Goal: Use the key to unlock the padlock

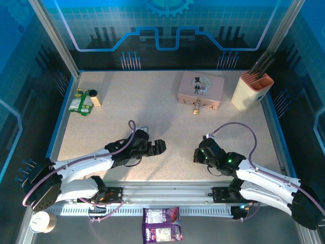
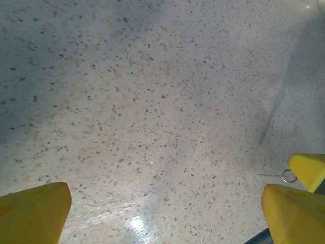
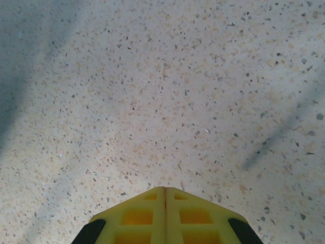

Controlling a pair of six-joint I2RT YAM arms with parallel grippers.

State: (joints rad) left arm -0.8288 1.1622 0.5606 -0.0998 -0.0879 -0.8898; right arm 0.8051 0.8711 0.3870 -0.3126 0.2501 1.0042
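The tiny brass-gold padlock hangs at the front of the pink picture box at the table's back right. A tiny metal ring with a thin stem, seemingly the key, lies on the speckled table beside the right finger of my left gripper. That gripper stands open low over the middle front of the table, with bare table between its yellow fingers. My right gripper hovers a short way to its right, its yellow fingertips pressed together with nothing between them.
A beige holder with dark utensils stands at the back right corner. A green packet and a small dark-capped item lie at the left edge. A purple packet and a paper cup sit off the table's front.
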